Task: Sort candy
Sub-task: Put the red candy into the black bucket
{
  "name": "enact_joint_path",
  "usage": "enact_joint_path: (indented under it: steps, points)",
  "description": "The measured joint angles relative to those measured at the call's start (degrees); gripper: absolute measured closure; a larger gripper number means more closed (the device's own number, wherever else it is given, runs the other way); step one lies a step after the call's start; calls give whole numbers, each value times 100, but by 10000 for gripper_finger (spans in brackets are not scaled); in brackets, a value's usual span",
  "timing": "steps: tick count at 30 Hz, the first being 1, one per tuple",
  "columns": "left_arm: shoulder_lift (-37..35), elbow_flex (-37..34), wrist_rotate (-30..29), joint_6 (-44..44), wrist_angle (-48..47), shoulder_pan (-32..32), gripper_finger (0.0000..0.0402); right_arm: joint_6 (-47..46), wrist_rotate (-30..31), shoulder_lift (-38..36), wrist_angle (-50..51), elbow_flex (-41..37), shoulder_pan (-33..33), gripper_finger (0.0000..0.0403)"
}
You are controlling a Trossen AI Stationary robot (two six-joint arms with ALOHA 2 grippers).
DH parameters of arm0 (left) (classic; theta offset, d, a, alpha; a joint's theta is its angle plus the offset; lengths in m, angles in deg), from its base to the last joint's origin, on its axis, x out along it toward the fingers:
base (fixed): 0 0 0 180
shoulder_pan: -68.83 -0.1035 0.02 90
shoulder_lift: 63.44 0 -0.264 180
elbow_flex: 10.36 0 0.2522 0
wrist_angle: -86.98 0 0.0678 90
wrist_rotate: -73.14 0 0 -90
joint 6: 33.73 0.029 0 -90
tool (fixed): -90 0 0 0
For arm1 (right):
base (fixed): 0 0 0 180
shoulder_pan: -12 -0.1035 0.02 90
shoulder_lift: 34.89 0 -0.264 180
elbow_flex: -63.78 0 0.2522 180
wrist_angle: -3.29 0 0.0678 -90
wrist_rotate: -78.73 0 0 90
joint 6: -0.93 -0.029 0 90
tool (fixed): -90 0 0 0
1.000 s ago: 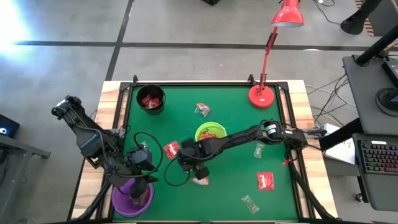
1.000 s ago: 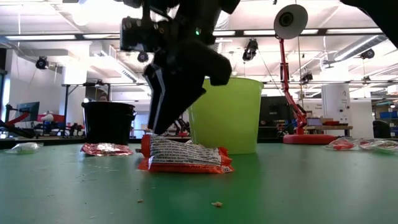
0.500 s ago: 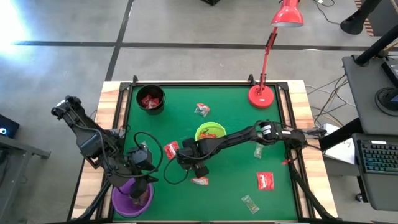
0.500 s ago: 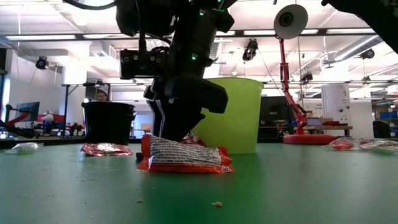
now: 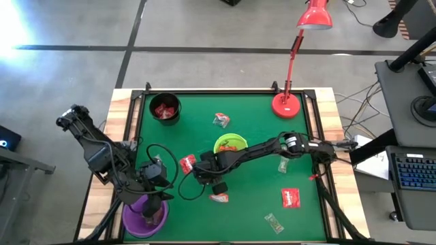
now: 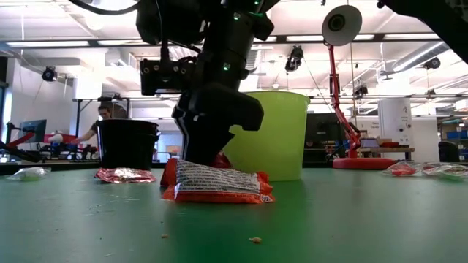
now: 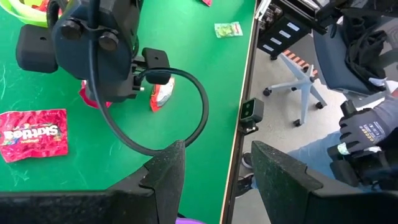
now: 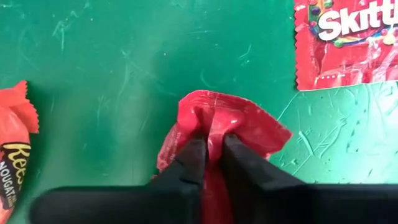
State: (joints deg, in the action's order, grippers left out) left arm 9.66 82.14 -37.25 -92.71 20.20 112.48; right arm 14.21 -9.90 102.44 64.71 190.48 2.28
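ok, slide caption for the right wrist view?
Right gripper pinching a red candy packet on the green mat.

The right gripper [image 8: 210, 146] covers the lower part of the red packet [image 8: 239, 124]. The Skittles packet [image 8: 348, 40] is cut off at 1 o'clock.

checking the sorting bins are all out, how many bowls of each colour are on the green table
black bowl: 1
lime-green bowl: 1
purple bowl: 1
total: 3 bowls
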Motion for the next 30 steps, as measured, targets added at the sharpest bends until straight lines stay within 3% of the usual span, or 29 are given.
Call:
enact_joint_path:
  steps: [5,18,30]
  points:
    - [0,0,28,0,55,1,234,-136,13,-34,145,276,-4,389]
    - [0,0,257,-2,74,1,236,-632,9,21,1570,2126,-15,394]
    - [-270,-2,259,111,-15,3,249,-887,-203,-556,2030,2195,-219,394]
